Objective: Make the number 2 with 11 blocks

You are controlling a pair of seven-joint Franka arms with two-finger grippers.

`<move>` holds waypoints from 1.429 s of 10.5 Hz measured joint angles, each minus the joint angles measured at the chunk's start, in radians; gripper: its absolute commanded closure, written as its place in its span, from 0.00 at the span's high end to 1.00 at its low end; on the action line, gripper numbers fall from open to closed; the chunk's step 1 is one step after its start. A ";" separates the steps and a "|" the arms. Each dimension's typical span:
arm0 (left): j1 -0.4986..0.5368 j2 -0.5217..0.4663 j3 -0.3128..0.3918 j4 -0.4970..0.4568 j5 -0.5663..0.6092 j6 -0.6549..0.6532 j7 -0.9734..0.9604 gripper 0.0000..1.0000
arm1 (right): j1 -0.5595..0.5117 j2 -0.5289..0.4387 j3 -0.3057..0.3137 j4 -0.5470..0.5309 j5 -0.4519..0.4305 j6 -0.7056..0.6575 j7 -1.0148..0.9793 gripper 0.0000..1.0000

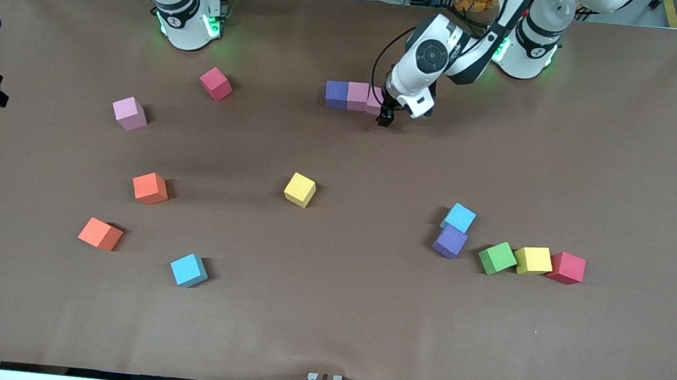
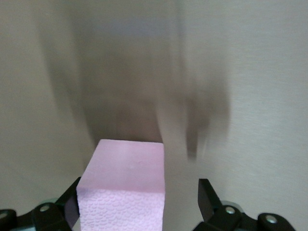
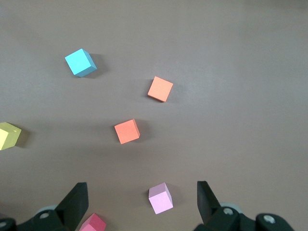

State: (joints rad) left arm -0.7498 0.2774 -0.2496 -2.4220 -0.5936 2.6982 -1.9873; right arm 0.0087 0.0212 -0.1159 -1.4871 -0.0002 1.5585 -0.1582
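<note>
Near edge of the table (image 1: pixel 324 337): sky-blue block (image 1: pixel 188 270) and an orange block (image 1: pixel 100 234), toward the right arm's end. Toward the left arm's end a touching run: green block (image 1: pixel 497 258), yellow block (image 1: pixel 533 260), crimson cube (image 1: pixel 567 268). Just beside the green one, a purple block (image 1: pixel 449 242) with a second sky-blue block (image 1: pixel 459 218) touching it, slightly farther from the camera.

Mid table: second yellow block (image 1: pixel 300 189) alone; second orange block (image 1: pixel 150 188) toward the right arm's end. Farther still, a pink block (image 1: pixel 129 113) and another crimson cube (image 1: pixel 216 83).

Farthest back, start of the number 2: one row so far, purple cube (image 1: pixel 336 94), pink cube (image 1: pixel 357 96), then a third pink cube (image 2: pixel 122 185), all touching.

Left gripper (image 1: pixel 385 119) is low at that third cube. Jaws spread wide, straddling it, gap visible on one side, not clamping it.

Right gripper (image 3: pixel 139 204) waits high over the right arm's end, looking down on the orange, pink and sky-blue blocks. Jaws wide open, holding nothing.
</note>
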 measured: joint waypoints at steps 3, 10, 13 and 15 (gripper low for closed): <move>-0.003 0.000 0.008 0.023 0.014 -0.016 0.000 1.00 | 0.000 0.000 -0.001 0.000 0.000 0.000 0.000 1.00; -0.011 -0.024 0.018 0.077 0.063 -0.158 0.000 1.00 | 0.000 0.000 -0.002 0.000 0.000 0.000 0.000 1.00; -0.009 -0.055 0.102 0.158 0.109 -0.326 0.000 1.00 | -0.001 0.000 -0.003 0.000 0.000 0.000 0.000 1.00; -0.005 -0.062 0.191 0.254 0.164 -0.446 0.015 1.00 | -0.001 0.000 -0.003 0.000 0.000 0.000 0.000 1.00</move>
State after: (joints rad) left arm -0.7551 0.2157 -0.0584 -2.1682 -0.4291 2.2517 -1.9722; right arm 0.0080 0.0212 -0.1190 -1.4870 0.0002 1.5586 -0.1580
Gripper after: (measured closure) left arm 0.000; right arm 0.000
